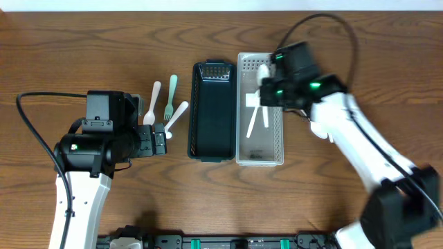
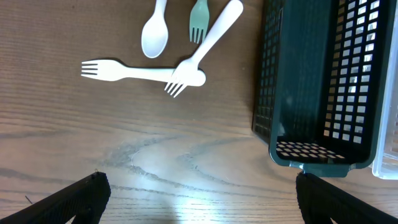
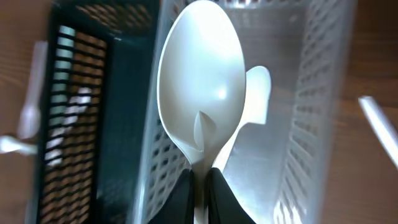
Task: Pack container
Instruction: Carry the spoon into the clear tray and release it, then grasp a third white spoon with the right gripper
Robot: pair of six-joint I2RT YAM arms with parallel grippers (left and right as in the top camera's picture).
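Note:
A dark green basket (image 1: 213,111) and a white basket (image 1: 277,138) stand side by side mid-table. My right gripper (image 1: 266,88) is shut on the handle of a white spoon (image 3: 202,87) and holds it above the white basket (image 3: 317,93), which holds one white utensil (image 1: 254,119). My left gripper (image 1: 160,138) is open and empty above bare table (image 2: 199,199), just left of the dark basket (image 2: 311,74). Beyond it lie a white spoon (image 2: 154,34), a green fork (image 2: 198,22) and two white forks, one slanted (image 2: 208,43) across the handle of one lying flat (image 2: 137,71).
The loose cutlery lies left of the dark basket (image 3: 93,124), between it and my left arm, and right of the white basket. The right arm's cable loops over the table's far right side (image 1: 339,28).

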